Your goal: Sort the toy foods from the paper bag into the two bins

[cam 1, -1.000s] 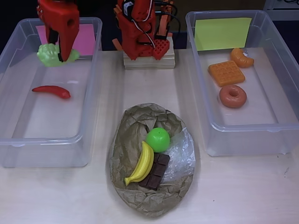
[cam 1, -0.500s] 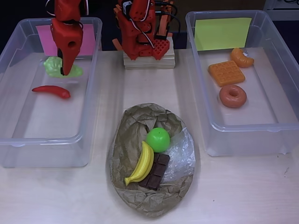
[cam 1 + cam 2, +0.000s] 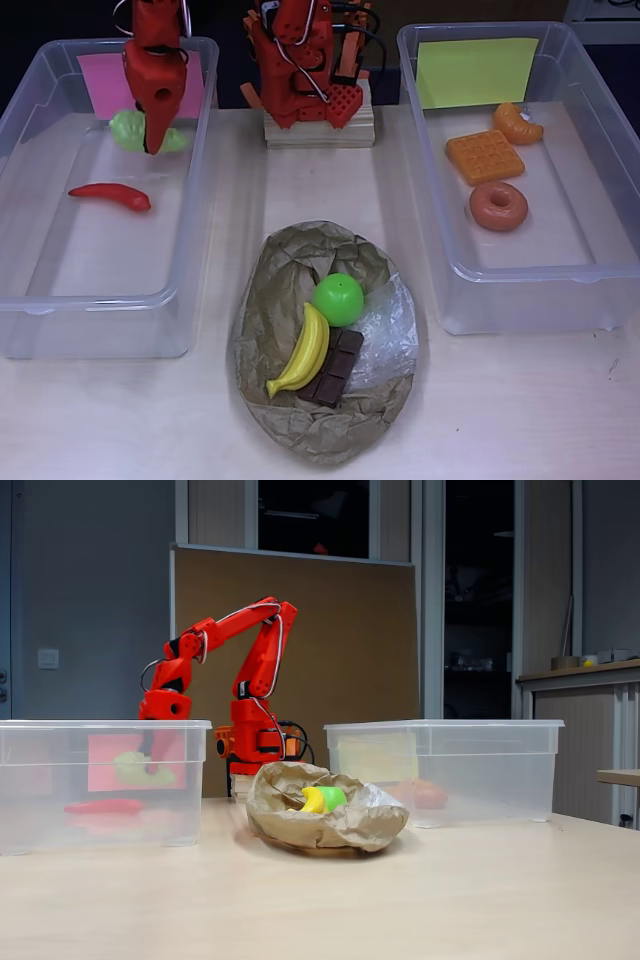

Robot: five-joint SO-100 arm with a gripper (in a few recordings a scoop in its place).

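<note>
My orange gripper (image 3: 152,135) reaches down into the back of the left bin (image 3: 205,200), which carries the pink label. It is opening around the green grapes (image 3: 125,130), which stick out on both sides of the fingers; through the bin wall the fixed view shows the gripper (image 3: 150,765) and grapes (image 3: 130,770). A red chili (image 3: 110,195) lies on that bin's floor. The right bin (image 3: 520,270), with the yellow-green label, holds a croissant (image 3: 517,124), a waffle (image 3: 484,156) and a donut (image 3: 498,206). The paper bag (image 3: 290,270) lies open between the bins with a green apple (image 3: 338,298), a banana (image 3: 305,352) and a chocolate bar (image 3: 335,368).
The arm's base (image 3: 318,110) stands on a wooden block at the back centre of the table. Bare tabletop runs along the front edge and between the bag and each bin.
The gripper with the grapes has moved right and sunk lower inside the left bin, towards its back wall. Everything else has stayed put.
</note>
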